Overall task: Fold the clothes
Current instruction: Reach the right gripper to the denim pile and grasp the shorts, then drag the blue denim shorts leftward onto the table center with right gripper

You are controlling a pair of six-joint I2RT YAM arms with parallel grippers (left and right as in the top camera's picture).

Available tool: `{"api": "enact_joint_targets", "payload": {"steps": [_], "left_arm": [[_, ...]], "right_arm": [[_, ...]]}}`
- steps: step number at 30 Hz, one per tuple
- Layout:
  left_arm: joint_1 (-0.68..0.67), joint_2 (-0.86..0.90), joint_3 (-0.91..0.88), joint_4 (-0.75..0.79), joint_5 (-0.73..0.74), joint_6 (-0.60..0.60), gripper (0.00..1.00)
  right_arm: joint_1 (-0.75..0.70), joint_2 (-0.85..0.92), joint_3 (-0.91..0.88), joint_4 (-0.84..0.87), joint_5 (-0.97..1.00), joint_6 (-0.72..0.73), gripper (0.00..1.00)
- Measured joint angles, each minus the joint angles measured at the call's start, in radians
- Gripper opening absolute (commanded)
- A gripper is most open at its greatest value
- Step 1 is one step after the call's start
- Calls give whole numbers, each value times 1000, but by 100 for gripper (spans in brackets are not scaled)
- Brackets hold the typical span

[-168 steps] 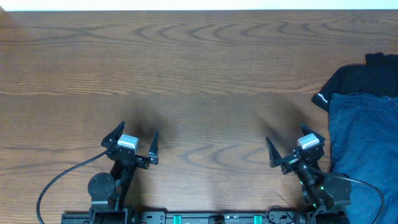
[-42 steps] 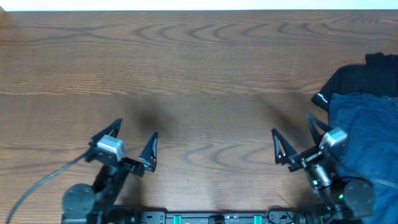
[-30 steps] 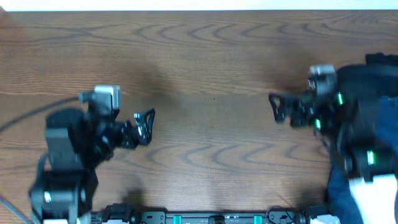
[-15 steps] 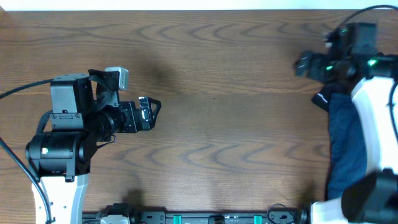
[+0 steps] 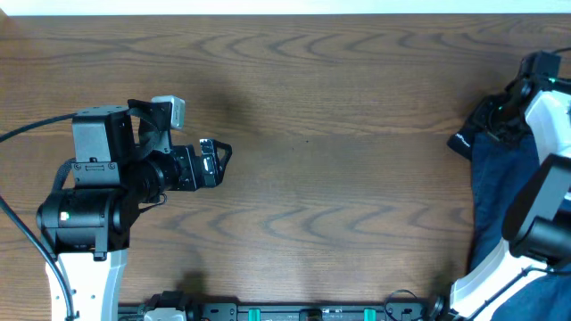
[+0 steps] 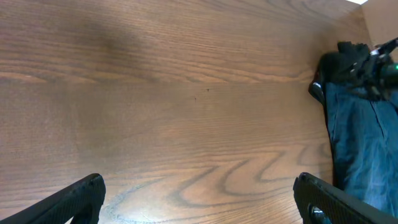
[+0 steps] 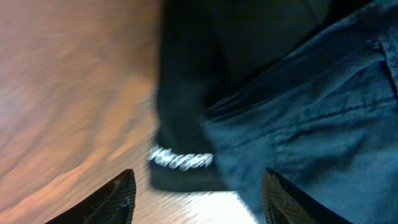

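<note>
A pile of clothes lies at the table's right edge: a black garment (image 5: 493,125) with a white-printed hem partly under blue denim (image 5: 496,192). My right gripper (image 5: 500,114) is open and hovers over the black garment's left edge; in the right wrist view the black garment (image 7: 205,81) and the denim (image 7: 323,118) fill the frame between the open fingers (image 7: 196,202). My left gripper (image 5: 214,160) is open and empty above bare table at the left, facing right. Its wrist view shows the open fingers (image 6: 199,202) and the clothes pile (image 6: 364,124) far off.
The wooden table (image 5: 312,107) stretches between the two arms. The left arm's body (image 5: 89,205) stands over the front left. The right arm's white link (image 5: 544,178) lies over the denim along the right edge.
Both arms left their rest pose at the front edge. The right gripper swung down and right to the black garment. The left arm has held still for the last half second.
</note>
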Motion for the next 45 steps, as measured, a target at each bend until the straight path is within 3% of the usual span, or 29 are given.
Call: {"api": "enact_joint_targets", "payload": {"steps": [5,6,8,11,19,29,36,45], "left_arm": [[0,0,0,-10,0,0,98],[0,0,0,-12,0,0,98],[0,0,0,-18,0,0,98],[0,0,0,-27,0,0,98],[0,0,0,-37,0,0,98],[0,-1,1,-43,0,0,98],[0,-16,98,-153,-104,0,98],[0,-91,259,-264,-322,0,98]], "right_arm": [[0,74,0,22,68,16,54],[0,89,0,23,80,21,48],[0,113,0,23,99,27,19],[0,122,0,13,121,31,1],[0,40,4,-27,153,22,1],[26,-422,23,-15,-37,-48,1],[296,-463,32,3,-164,-55,1],[824,-249,32,264,-204,-51,4]]}}
